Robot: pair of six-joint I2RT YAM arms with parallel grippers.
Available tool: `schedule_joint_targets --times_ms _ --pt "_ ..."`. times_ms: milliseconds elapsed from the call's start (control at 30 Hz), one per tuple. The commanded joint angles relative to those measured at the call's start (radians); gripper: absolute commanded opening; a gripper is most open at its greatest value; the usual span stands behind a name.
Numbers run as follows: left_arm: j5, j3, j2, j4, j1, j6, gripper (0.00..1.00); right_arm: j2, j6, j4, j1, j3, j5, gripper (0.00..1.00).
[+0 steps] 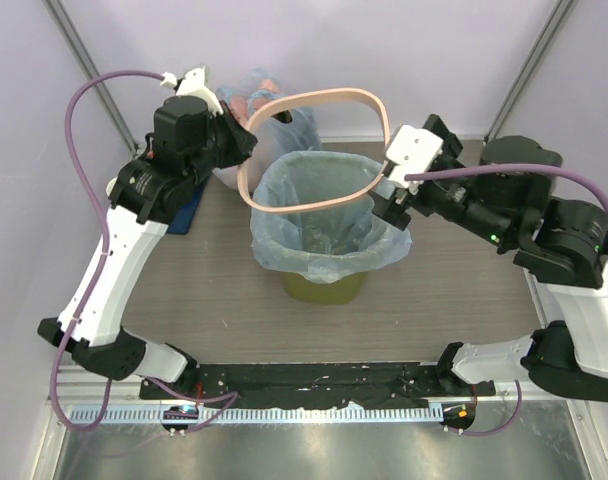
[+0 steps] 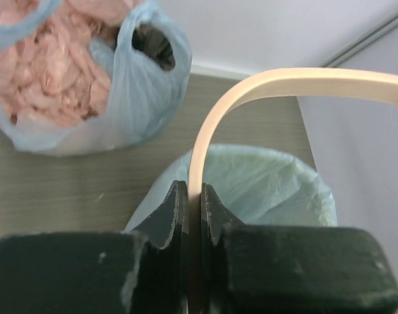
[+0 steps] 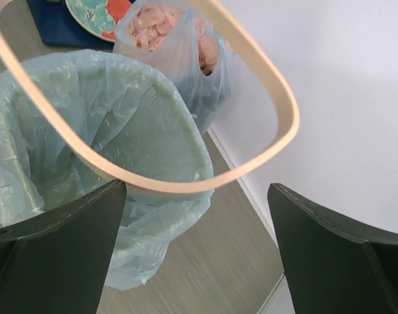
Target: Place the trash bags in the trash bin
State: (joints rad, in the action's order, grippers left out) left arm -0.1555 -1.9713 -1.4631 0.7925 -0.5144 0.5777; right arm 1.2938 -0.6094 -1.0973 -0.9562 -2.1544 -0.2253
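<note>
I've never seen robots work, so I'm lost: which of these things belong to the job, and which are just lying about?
Job: light-blue bag; green bin it lines; beige rim ring, held up by the left tool.
Lying about: bag of pink lumps; plate; dark-blue mat.

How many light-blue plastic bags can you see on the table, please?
2. One trash bag lines the trash bin at the centre of the table, draped over its top. One open bag with pink lumps sits behind it. Others may be hidden.
</note>
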Motion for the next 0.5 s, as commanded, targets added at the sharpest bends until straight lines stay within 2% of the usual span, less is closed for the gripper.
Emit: schedule_joint_targets --times_ms 0,167,267,367,400,467 --pt "-0.101 0.097 0.061 0.048 -0.047 0.068 0.0 -0.074 0.036 0.185 0.037 0.111 0.081 0.96" --pt "-0.15 0.141 0.047 0.04 -0.068 0.054 0.0 -0.113 0.005 0.212 0.053 0.197 0.107 0.97" --pt "-0.176 0.178 0.05 -0.008 -0.081 0.025 0.0 -0.157 -0.059 0.218 0.053 0.318 0.077 0.97" --pt "-0.206 0.196 0.037 -0.016 -0.081 0.017 0.0 -0.231 -0.203 0.123 0.053 0.477 0.035 0.98" --pt "-0.208 0.195 0.034 -0.018 -0.081 0.019 0.0 -0.249 -0.178 0.119 0.053 0.502 -0.006 1.0" --pt "-0.214 0.203 0.037 -0.032 -0.081 0.027 0.0 -0.283 -0.165 0.067 0.053 0.511 0.026 1.0"
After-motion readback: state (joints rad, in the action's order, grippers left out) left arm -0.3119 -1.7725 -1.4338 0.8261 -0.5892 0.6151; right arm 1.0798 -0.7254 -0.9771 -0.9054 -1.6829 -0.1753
